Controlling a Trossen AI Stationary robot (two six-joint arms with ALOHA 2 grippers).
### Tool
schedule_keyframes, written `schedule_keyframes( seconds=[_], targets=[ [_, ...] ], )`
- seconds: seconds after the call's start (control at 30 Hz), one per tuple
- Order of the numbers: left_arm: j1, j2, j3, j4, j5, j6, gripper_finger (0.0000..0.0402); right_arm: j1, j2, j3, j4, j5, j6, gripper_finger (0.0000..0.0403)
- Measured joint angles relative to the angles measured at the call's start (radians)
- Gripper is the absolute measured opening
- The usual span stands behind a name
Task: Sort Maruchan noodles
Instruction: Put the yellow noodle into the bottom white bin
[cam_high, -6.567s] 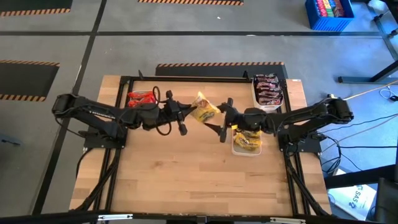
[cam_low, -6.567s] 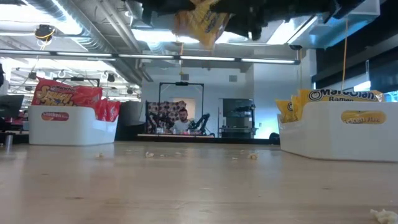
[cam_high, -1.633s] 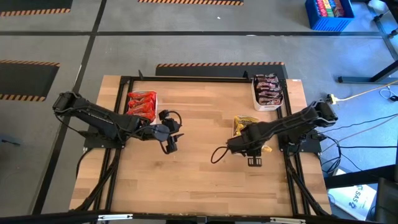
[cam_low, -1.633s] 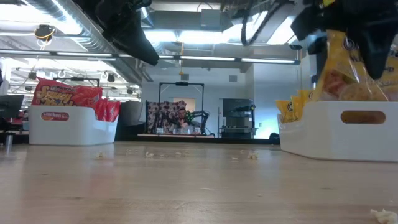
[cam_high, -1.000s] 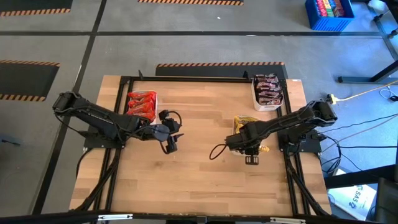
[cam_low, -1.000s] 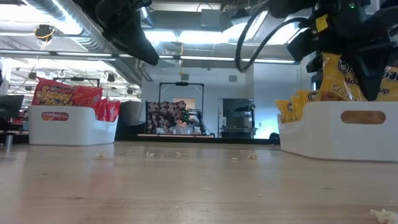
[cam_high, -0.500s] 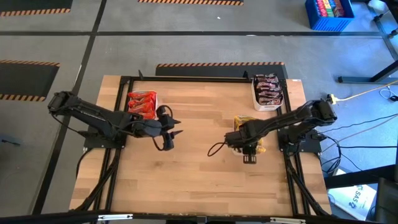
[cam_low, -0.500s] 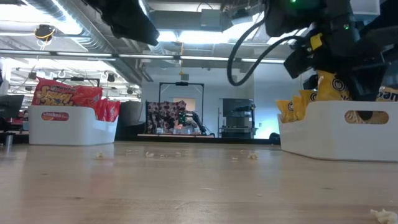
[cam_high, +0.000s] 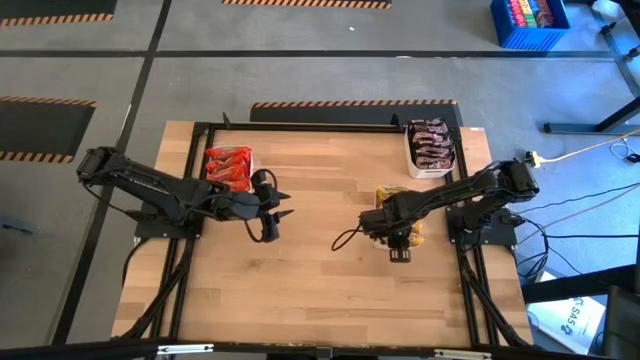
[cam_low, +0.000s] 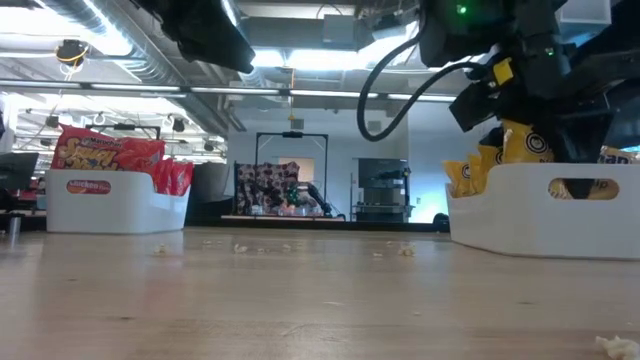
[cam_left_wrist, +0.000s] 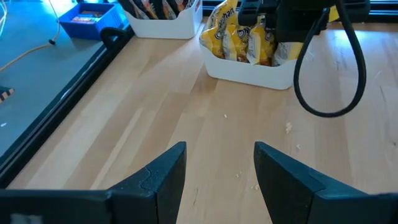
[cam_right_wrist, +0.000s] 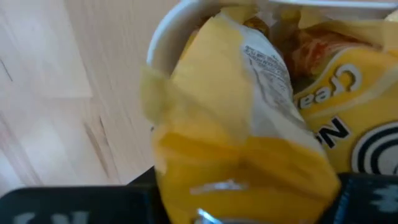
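Two grippers in play. Right gripper (cam_high: 399, 246) is down over the white tray (cam_high: 380, 212) at the table's right side, jaws pinching a yellow Maruchan packet (cam_right_wrist: 249, 155); the packet sits at the tray's mouth, on top of the other yellow packets (cam_left_wrist: 242, 37) already standing in it. In the low view the same yellow packet (cam_low: 525, 140) shows just above the tray's near wall (cam_low: 520, 215), with the gripper body right over it.

Left gripper (cam_high: 276, 222) hangs over bare wood in the table's left half, just off the red-packet tray, fingers (cam_left_wrist: 165, 177) spread with nothing between them. Its wrist view looks across the wooden table (cam_high: 300, 290) at the yellow tray and the right arm's black cable loop (cam_left_wrist: 329, 68).

Red-orange packets (cam_high: 228, 165) fill a white tray (cam_low: 110, 205) near the table's far left edge. Dark brown packets (cam_high: 430, 143) fill a third white tray (cam_high: 411, 166) at the far right corner.

Small crumbs (cam_left_wrist: 288, 127) scattered on the wood between the trays. Blue crate (cam_high: 528, 22) on the floor beyond the table's far right corner.
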Motion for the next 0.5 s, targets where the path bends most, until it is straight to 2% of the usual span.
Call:
schedule_keyframes(
  seconds=[0.27,0.5],
  targets=[
    [0.000,0.000,0.000,0.002,0.001,0.000,0.0182,0.000,0.017,-0.001,0.020,0.019,0.000,0.0128],
    [0.000,0.000,0.000,0.002,0.001,-0.001,0.0182,0.002,0.021,-0.004,0.051,0.066,0.009,0.0181]
  ],
)
